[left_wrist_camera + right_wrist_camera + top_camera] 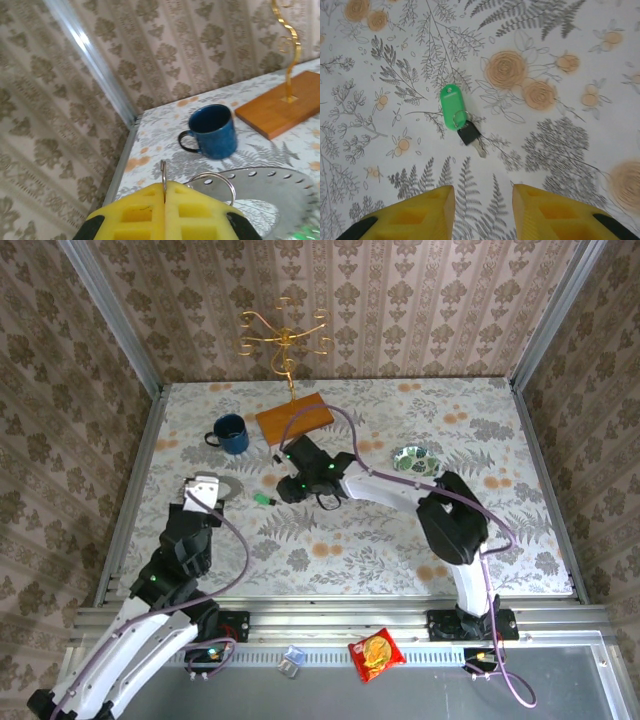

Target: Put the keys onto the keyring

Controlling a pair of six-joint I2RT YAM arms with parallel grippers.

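Observation:
The keys lie flat on the flowered tablecloth: a black-headed key with a short silver blade, joined by a small loop to a bright green plastic tag. From above they show as a green speck. My right gripper hovers just short of them, open, with nothing between its yellow fingers; in the top view this gripper sits right beside the keys. My left gripper is shut on the keyring, a thin wire loop standing edge-on out of the pads. A second wire loop arcs beside the right pad.
A grey perforated disc lies under and ahead of the left gripper. A blue mug and a wooden base with a gold stand are behind. A small patterned dish sits at mid-right. A snack packet lies on the near ledge.

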